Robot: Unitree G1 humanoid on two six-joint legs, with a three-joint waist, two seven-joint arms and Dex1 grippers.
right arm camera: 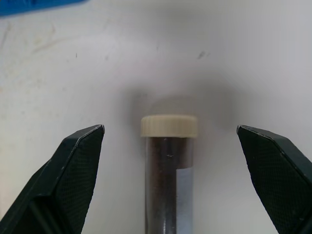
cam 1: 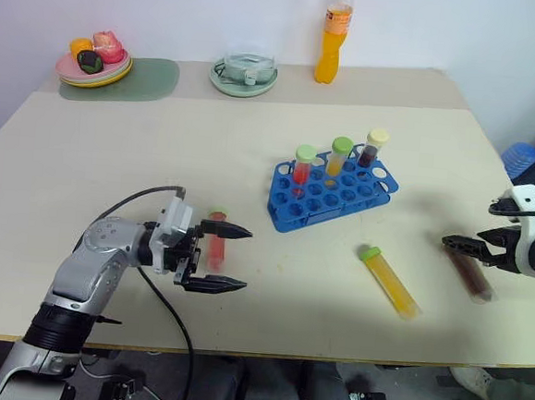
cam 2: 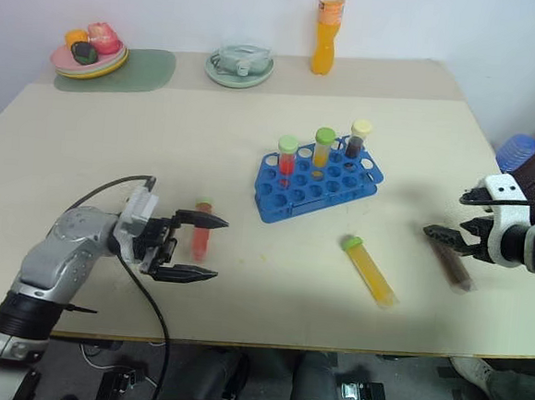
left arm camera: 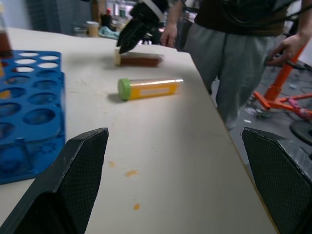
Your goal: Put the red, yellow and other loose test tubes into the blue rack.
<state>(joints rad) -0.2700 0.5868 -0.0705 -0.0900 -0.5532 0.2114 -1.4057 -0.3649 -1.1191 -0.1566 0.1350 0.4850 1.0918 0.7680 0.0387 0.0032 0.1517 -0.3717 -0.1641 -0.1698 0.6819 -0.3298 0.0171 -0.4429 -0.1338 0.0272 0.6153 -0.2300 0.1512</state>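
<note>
Evidently each gripper lines up on a loose tube beside the blue rack. Right gripper straddles the brown tube, jaws wide, unclosed. Left gripper gapes empty near the red tube; the yellow tube waits between.

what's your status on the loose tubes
Both grippers open: left gripper, right gripper over brown tube. Red tube, yellow tube loose on table; blue rack unobstructed.
</note>
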